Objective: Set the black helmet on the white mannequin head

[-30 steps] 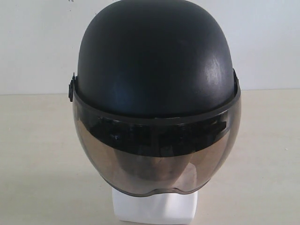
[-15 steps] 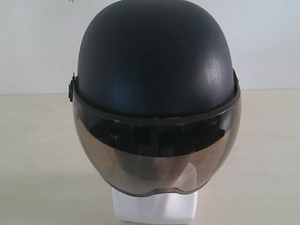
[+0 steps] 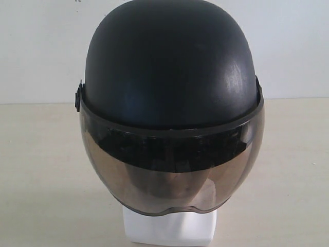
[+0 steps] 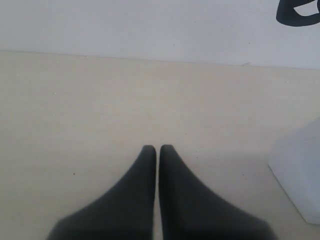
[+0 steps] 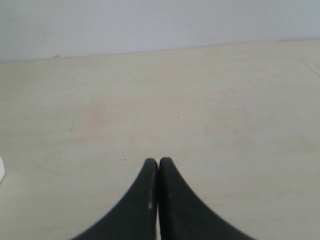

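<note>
The black helmet [image 3: 169, 67] sits on top of the white mannequin head, filling the middle of the exterior view, with its smoke-tinted visor [image 3: 172, 172] down over the face. Only the head's white blocky base [image 3: 169, 226] shows below the visor; a corner of that base [image 4: 300, 170] also appears in the left wrist view, and a black edge of the helmet [image 4: 297, 12] above it. My left gripper [image 4: 158, 148] is shut and empty over bare table, beside the base. My right gripper [image 5: 158, 161] is shut and empty over bare table. Neither gripper appears in the exterior view.
The pale wooden table [image 3: 41, 170] runs back to a white wall [image 3: 36, 46] behind the helmet. The same table [image 5: 200, 100] and wall line show in both wrist views.
</note>
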### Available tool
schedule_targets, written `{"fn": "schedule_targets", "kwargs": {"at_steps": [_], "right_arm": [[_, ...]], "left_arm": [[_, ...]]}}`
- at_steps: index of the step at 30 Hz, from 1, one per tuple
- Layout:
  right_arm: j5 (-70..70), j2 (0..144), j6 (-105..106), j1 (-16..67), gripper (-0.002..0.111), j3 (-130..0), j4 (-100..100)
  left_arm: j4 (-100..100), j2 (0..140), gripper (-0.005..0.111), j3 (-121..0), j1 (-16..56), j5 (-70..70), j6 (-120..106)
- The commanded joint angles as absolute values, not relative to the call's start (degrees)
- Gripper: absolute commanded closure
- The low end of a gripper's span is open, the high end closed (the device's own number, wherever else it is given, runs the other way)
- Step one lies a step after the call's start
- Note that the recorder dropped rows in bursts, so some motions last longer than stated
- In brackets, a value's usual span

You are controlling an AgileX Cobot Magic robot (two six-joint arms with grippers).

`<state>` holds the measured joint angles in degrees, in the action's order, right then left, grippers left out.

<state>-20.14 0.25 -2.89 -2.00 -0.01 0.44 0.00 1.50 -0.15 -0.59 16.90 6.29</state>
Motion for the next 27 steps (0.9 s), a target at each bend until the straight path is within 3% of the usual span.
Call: {"fn": "schedule_targets", "kwargs": {"at_steps": [1,27], "right_arm": [[-18.5,0.0,-2.6,-2.2,0.109,0.0,0.9],[-18.4,0.0,-2.6,-2.2,0.109,0.0,0.9]], "left_arm": [[-0.6,1.3,0.102,0.0,-0.9,17.0,6.0],[-0.6,1.3,0.102,0.0,-0.9,17.0,6.0]]}}
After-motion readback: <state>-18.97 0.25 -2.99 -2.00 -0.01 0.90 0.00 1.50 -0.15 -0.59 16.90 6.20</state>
